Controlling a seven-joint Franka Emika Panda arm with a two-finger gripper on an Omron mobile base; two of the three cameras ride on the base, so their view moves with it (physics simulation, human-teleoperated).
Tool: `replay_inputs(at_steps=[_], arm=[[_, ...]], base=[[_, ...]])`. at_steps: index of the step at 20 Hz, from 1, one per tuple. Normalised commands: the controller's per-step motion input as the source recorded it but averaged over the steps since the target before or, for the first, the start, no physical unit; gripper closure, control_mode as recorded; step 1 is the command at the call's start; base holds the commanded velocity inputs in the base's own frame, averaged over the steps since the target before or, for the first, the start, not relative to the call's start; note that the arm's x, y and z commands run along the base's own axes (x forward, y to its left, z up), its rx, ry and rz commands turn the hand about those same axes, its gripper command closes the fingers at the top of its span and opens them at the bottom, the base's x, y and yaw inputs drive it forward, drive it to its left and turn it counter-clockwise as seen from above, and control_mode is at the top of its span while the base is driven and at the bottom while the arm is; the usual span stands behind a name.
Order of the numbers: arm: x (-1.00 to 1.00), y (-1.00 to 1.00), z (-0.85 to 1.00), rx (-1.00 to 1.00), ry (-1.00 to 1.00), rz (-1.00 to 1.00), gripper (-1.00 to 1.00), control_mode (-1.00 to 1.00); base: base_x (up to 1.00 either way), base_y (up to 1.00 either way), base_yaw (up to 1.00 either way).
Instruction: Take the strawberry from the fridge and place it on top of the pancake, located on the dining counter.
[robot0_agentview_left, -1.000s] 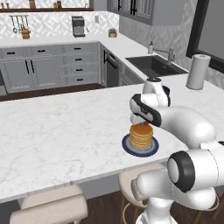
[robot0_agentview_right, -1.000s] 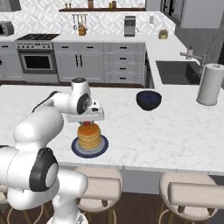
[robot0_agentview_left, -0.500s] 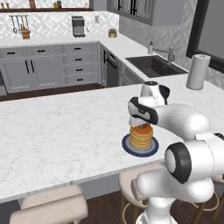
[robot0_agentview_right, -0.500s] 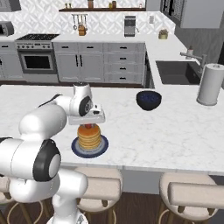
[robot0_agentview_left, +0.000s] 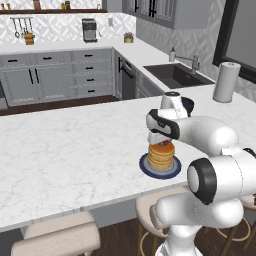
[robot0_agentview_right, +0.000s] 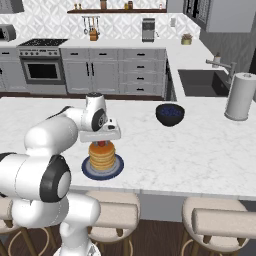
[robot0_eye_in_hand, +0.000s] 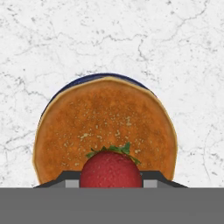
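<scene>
The pancake (robot0_agentview_left: 161, 156) is a golden stack on a dark blue plate (robot0_agentview_left: 148, 169), standing on the white marble dining counter (robot0_agentview_left: 75, 150). My gripper (robot0_agentview_left: 161, 141) hangs straight over the stack, shut on the strawberry (robot0_agentview_left: 164, 144). From the right base, the strawberry (robot0_agentview_right: 101, 144) is a red speck between the hand and the pancake (robot0_agentview_right: 102, 156). In the hand view, the strawberry (robot0_eye_in_hand: 111, 168) sits between my fingertips (robot0_eye_in_hand: 65, 181), with the pancake (robot0_eye_in_hand: 105, 116) right beneath it. Whether the fruit touches the top pancake I cannot tell. The fridge is out of view.
A dark blue bowl (robot0_agentview_right: 170, 114) stands on the counter beyond the plate. A paper towel roll (robot0_agentview_right: 241, 96) is at the counter's right end, near the sink (robot0_agentview_left: 175, 75). Bar stools (robot0_agentview_right: 112, 212) line the near edge.
The hand has come down a little with the strawberry, closer to the top of the pancake stack. The jaws stay shut.
</scene>
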Motion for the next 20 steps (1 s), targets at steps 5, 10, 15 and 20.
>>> replay_inputs(at_steps=[5, 10, 15, 20], arm=[[-0.04, 0.00, -0.23, -0.02, 0.00, 0.01, -1.00, -1.00], [0.00, 0.00, -0.04, 0.00, 0.00, 0.02, -1.00, -1.00], [-0.05, 0.00, 0.00, 0.00, 0.00, 0.02, -1.00, -1.00], [-0.45, -0.01, 0.27, 0.00, -0.04, 0.00, -1.00, -1.00]], base=[[0.00, 0.00, 0.00], [0.00, 0.00, 0.00], [0.00, 0.00, 0.00], [0.00, 0.00, 0.00]])
